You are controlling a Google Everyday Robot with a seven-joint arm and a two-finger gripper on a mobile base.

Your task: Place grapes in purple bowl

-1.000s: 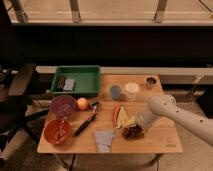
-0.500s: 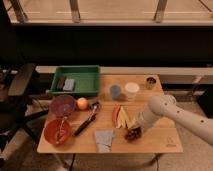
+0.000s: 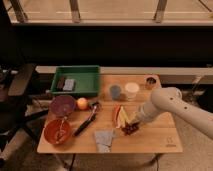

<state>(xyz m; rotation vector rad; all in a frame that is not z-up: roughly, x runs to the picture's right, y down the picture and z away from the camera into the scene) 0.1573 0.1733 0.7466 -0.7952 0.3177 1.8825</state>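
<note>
1. One gripper [image 3: 133,121] is on record. It sits low over the right half of the wooden table [image 3: 160,144], at the end of the white arm [image 3: 167,102] that reaches in from the right edge.
2. Gripper state: it cannot be told from this view whether it is open, closed or gripping anything.
3. Grapes [image 3: 130,129]: a dark cluster right at the gripper's tip.
4. Purple bowl [image 3: 63,105]: on the left half of the table, well apart from the grapes, which remain outside it.
5. Adjacent items:
   - An orange fruit [image 3: 82,103] is just right of the purple bowl.
   - An orange-red bowl [image 3: 57,131] stands nearer the front edge.
   - A black tool [image 3: 85,122] lies aslant between the bowls and the table's middle.
   - Yellow and red pieces of food are just left of the gripper.
   - A grey cloth [image 3: 104,139] is at the front centre.
6. Rear row: a green tray [image 3: 76,80], a blue cup [image 3: 115,92], a white cup [image 3: 131,90] and a small brown can [image 3: 150,82].
7. Change against the two earlier frames:
   - The gripper stays at the grapes, with the arm slightly raised.
   - The grapes appear a little higher in the picture.
   - Both bowls, the fruit, the tray and the cups are unmoved.
</note>
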